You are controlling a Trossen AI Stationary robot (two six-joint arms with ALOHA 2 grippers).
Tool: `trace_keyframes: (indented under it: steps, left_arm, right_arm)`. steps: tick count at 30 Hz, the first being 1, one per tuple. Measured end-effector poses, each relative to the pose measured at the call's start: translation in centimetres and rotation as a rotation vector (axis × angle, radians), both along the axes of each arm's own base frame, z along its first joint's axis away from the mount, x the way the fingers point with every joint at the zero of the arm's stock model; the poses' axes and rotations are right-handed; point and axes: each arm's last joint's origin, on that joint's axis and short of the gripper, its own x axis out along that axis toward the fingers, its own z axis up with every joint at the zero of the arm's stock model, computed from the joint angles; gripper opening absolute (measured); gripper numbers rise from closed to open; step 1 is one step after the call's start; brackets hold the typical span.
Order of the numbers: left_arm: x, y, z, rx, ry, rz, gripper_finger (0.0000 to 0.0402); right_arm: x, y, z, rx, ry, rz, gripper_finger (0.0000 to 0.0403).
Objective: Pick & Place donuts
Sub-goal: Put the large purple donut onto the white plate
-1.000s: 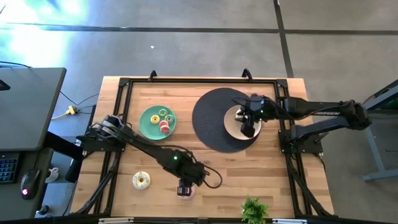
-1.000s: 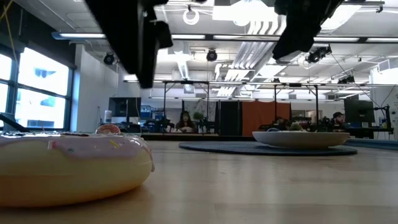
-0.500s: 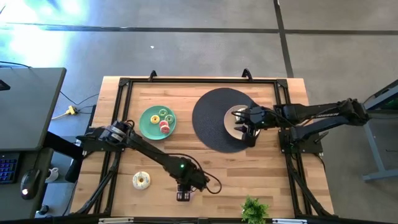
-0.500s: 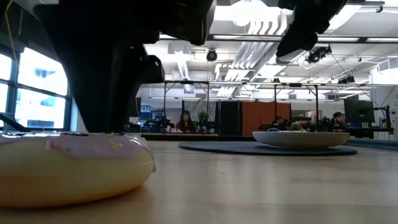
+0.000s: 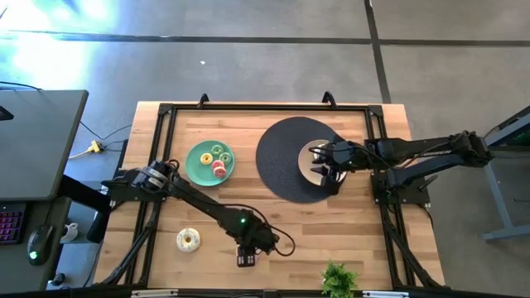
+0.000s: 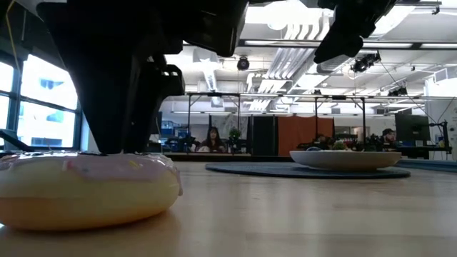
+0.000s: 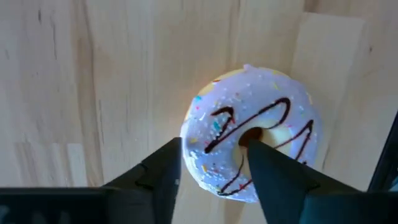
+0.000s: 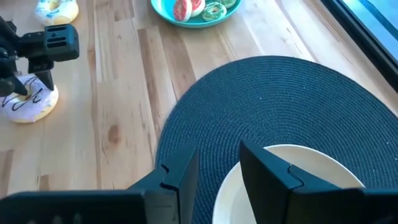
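A pink-iced donut [image 7: 280, 124] with chocolate drizzle lies flat on the wood near the table's near edge. It shows close up in the low view [image 6: 86, 193]. My left gripper [image 7: 211, 168] stands over it [image 5: 246, 255], pointing down and part open over its ring. A white-iced donut [image 5: 189, 240] lies on the wood to its left. Small donuts sit on a green plate [image 5: 195, 157]. My right gripper [image 5: 325, 165] hovers open above a white plate [image 8: 298, 168], touching nothing. My left gripper has one finger in the donut's hole [image 7: 249, 138] and the other against the outer rim [image 7: 186, 149]. One side of the ring [image 7: 211, 134] is between them. The fingers come from above, pointing down. The donut lies flat on the table.
A round dark mat [image 5: 277, 161] lies under the white plate at the table's right. A leafy plant sprig [image 5: 338, 280] stands at the near edge. Black frame rails run along the table's sides. Bare wood lies between the mat and the pink donut.
My left gripper has come down over the pink donut and a little toward the near edge, and its fingers now stand in and beside the ring. The donut has shifted slightly on the table. My right arm has swung a little toward the near edge above the plate.
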Motion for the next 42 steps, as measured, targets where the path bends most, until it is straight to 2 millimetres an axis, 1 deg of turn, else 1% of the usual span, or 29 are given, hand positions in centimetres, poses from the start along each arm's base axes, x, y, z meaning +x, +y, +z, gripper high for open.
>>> trace_keyframes:
  steps: [2, 4, 8, 10, 12, 14, 16, 20, 21, 22, 24, 26, 27, 29, 31, 34, 37, 39, 40, 41, 42]
  left_arm:
    - [0.0, 0.0, 0.0, 0.005, -0.005, -0.013, 0.0198]
    - [0.3, -0.1, -0.7, 0.021, -0.013, -0.020, 0.0211]
    - [0.8, -0.3, -2.7, 0.038, 0.015, -0.061, 0.0217]
    - [0.8, -0.3, -2.8, 0.044, 0.020, -0.081, 0.0210]
    - [0.8, -0.3, -2.9, 0.049, 0.013, -0.091, 0.0189]
    - [0.8, -0.2, -2.6, 0.070, 0.002, -0.104, 0.0154]
    - [0.8, -0.1, -1.7, 0.098, -0.014, -0.116, 0.0112]
    - [2.4, 0.9, 1.6, 0.112, -0.145, -0.066, 0.0027]
    - [3.0, 1.4, 2.6, 0.119, -0.181, -0.044, 0.0016]
    - [3.7, 2.0, 3.5, 0.130, -0.215, -0.017, 0.0011]
    - [5.0, 3.7, 5.3, 0.167, -0.290, 0.039, 0.0019]
    - [6.3, 6.0, 6.9, 0.222, -0.374, 0.094, 0.0031]
    - [6.9, 7.4, 7.4, 0.251, -0.410, 0.130, 0.0035]
    - [8.1, 10.4, 7.9, 0.277, -0.470, 0.215, 0.0039]
    - [9.2, 13.5, 8.2, 0.274, -0.529, 0.272, 0.0040]
    - [10.2, 17.7, 9.2, 0.276, -0.625, 0.308, 0.0041]
    - [11.1, 21.4, 10.7, 0.171, -0.755, 0.360, 0.0041]
    - [12.4, 23.4, 9.8, 0.085, -0.829, 0.398, 0.0041]
    - [12.7, 24.2, 9.3, 0.042, -0.827, 0.399, 0.0041]
    - [12.6, 24.8, 8.4, -0.010, -0.784, 0.394, 0.0038]
    - [12.6, 24.9, 7.9, -0.046, -0.762, 0.382, 0.0033]
  right_arm:
    - [0.0, 0.0, 0.0, 0.008, -0.002, -0.008, 0.0117]
    - [0.0, 0.0, 0.0, 0.015, -0.003, -0.014, 0.0117]
    - [0.0, 0.0, 0.0, 0.016, -0.005, -0.014, 0.0117]
    - [0.0, 0.0, 0.0, 0.016, -0.007, -0.013, 0.0117]
    - [0.0, 0.0, 0.1, 0.017, -0.011, -0.006, 0.0117]
    - [-0.1, 0.0, 0.2, 0.005, -0.014, 0.004, 0.0117]
    - [-0.2, 0.0, 0.4, -0.004, -0.025, -0.001, 0.0117]
    - [-0.7, 0.0, 0.8, -0.004, -0.045, 0.001, 0.0117]
    - [-0.8, 0.0, 0.9, -0.002, -0.053, 0.002, 0.0117]
    - [-0.9, 0.0, 1.0, -0.001, -0.058, 0.003, 0.0117]
    - [-1.2, 0.0, 1.3, 0.000, -0.070, 0.003, 0.0117]
    - [-1.5, 0.0, 1.4, 0.011, -0.070, 0.016, 0.0117]
    - [-1.8, 0.0, 1.5, 0.013, -0.067, 0.026, 0.0117]
    - [-2.5, 0.0, 1.7, -0.016, -0.050, 0.048, 0.0117]
    - [-3.4, -0.2, 1.8, -0.061, -0.028, 0.027, 0.0117]
    - [-4.8, -0.6, 2.1, -0.136, -0.012, -0.063, 0.0117]
    - [-6.0, -1.0, 2.8, -0.233, -0.037, -0.180, 0.0117]
    - [-6.6, -1.3, 3.1, -0.283, -0.058, -0.247, 0.0117]
    - [-6.8, -1.4, 3.3, -0.298, -0.071, -0.272, 0.0117]
    - [-7.0, -1.4, 3.4, -0.303, -0.081, -0.283, 0.0117]
    - [-7.2, -1.4, 3.5, -0.303, -0.088, -0.284, 0.0117]
